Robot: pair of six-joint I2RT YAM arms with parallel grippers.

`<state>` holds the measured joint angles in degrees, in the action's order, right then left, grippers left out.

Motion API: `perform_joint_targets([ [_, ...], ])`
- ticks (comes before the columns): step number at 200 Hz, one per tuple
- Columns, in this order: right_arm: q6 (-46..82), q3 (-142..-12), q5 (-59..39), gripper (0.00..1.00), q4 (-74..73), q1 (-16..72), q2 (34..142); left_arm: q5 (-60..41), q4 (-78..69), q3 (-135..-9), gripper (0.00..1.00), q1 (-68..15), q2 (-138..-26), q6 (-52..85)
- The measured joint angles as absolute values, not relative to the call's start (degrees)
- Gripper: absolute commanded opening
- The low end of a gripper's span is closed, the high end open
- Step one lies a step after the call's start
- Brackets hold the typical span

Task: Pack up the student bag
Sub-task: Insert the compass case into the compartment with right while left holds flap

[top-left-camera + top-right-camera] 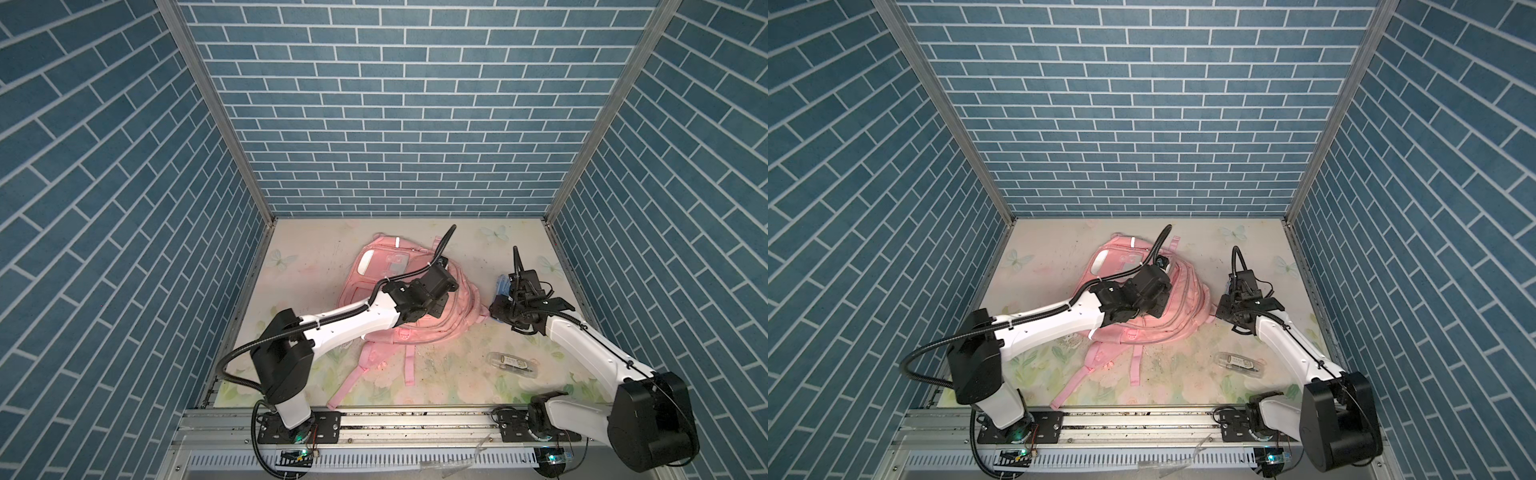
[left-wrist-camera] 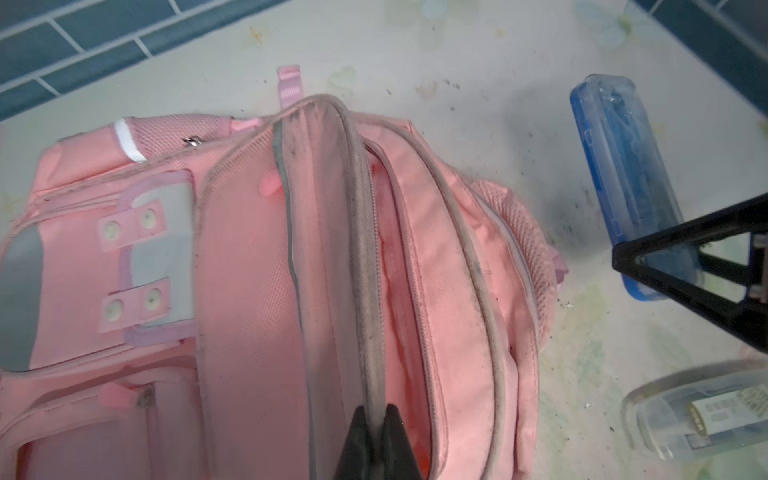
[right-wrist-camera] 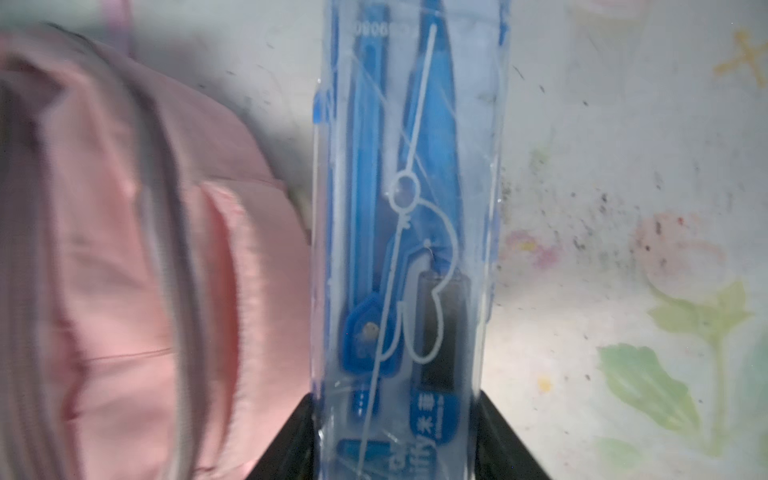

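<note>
Bag: large soft pink fabric backpack (image 1: 457, 309), centre of the floral mat (image 1: 457, 374) in both top views, open pocket under the left fingers.
Left gripper (image 2: 375, 415): lower centre of the left wrist view, closed tight, pinching the bag's grey piped rim (image 2: 370, 291).
Right gripper (image 3: 399, 451): right of the bag, half-spread, clamping a clear blue plastic case (image 3: 407, 208) just beside the bag.

A clear blue-edged plastic case (image 3: 407, 208) holding blue drawing tools fills the middle of the right wrist view. In both top views a clear oval case (image 1: 513, 365) of small items lies flat at lower right on the floral tabletop (image 1: 316, 249). Blue brick-patterned walls (image 1: 395, 104) fill the upper frame.
</note>
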<state>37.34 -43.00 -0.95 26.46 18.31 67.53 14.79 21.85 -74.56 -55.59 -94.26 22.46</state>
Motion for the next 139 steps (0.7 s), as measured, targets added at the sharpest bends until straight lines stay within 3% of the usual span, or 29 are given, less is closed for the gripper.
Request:
perform_joint_targets([
  [54, 47.42, -47.11, -3.92, 0.42, 19.99, 29.36, 66.89, 10.50, 10.24, -62.04, 0.00, -51.48, -84.27, 27.18],
  [102, 55.72, -51.59, -5.45, 0.43, 12.67, 39.18, 73.78, 6.33, 4.78, -58.74, 0.00, -49.71, -83.18, 29.12],
  [139, 60.77, -52.97, -5.76, 0.44, 8.71, 41.85, 77.95, 4.97, 2.04, -56.90, 0.00, -49.25, -82.76, 29.98],
])
